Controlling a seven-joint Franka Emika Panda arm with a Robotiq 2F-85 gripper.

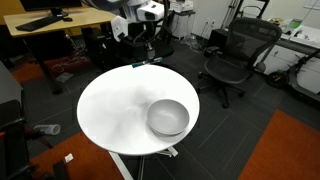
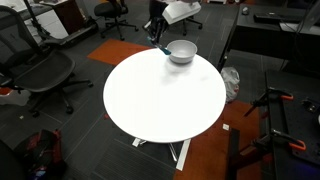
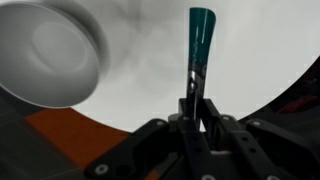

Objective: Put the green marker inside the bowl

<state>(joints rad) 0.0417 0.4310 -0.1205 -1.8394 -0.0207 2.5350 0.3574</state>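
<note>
**The black two-finger gripper [image 3: 196, 98] holds the slim teal-green marker [image 3: 200, 35] over the round white table [image 3: 150, 55].**

In the wrist view the jaws are drawn in close, pinching the marker's dark lower part. Its teal end points away across the tabletop, and the tip is clear of the surface. The smooth grey-white round bowl [image 3: 50, 55] stands on the table to the marker's left in this view, apart from it. In both exterior views the gripper [image 1: 140, 50] [image 2: 158, 36] hangs by the table's edge, and a black office chair [image 1: 235, 55] stands beyond.

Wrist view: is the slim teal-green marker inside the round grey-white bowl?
No, the gripper holds the marker well apart from the bowl.
</note>
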